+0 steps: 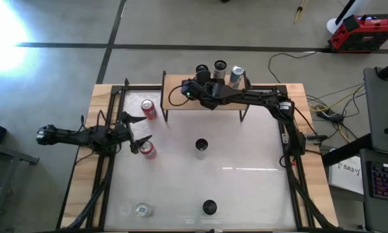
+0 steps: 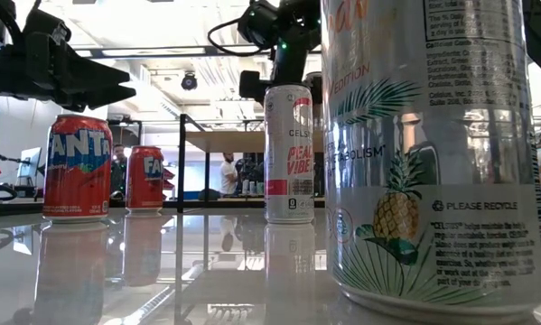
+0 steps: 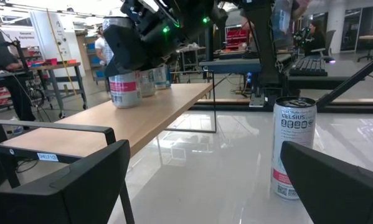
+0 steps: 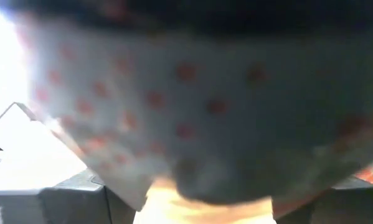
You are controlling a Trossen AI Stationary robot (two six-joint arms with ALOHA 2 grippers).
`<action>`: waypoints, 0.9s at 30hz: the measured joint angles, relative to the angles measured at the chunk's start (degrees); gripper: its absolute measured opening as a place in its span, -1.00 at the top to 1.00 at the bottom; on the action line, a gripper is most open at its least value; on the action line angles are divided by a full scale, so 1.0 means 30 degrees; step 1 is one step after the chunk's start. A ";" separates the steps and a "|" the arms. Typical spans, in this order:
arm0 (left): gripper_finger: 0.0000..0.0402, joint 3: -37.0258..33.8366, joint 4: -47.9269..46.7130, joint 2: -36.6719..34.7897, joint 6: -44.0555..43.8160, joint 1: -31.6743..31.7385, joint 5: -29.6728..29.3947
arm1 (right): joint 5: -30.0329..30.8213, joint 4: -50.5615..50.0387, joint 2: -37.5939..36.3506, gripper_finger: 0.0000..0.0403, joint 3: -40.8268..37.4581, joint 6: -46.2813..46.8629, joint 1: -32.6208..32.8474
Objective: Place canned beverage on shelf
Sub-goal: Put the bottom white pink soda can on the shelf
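So the right gripper is up at 12 o'clock over the light tan wooden shelf on thin black legs, fingers pinched around a white can with pinkish dots standing on the shelf top beside 2 other cans. The left gripper sits at 9 o'clock, fingers spread wide, between 2 red Fanta cans.

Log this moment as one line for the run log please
right pincer: shut on can, over shelf | left pincer: open, between two red cans | shelf: two more cans
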 joint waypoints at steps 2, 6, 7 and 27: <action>-0.99 -0.0003 0.0000 -0.0004 0.0000 -0.0001 -0.0002 | 0.0007 0.0022 0.0000 -0.28 0.0000 -0.0015 -0.0006; -0.99 0.0000 0.0000 0.0011 0.0000 -0.0003 -0.0002 | 0.0015 0.0226 0.0000 -0.28 -0.0013 -0.0044 -0.0006; -0.99 0.0000 0.0007 0.0011 0.0000 -0.0003 -0.0006 | 0.0007 0.0306 0.0007 -0.28 -0.0015 -0.0044 -0.0006; -0.99 -0.0004 0.0000 0.0011 0.0000 -0.0001 -0.0004 | 0.0015 0.0583 0.0007 -0.42 -0.0015 -0.0117 -0.0217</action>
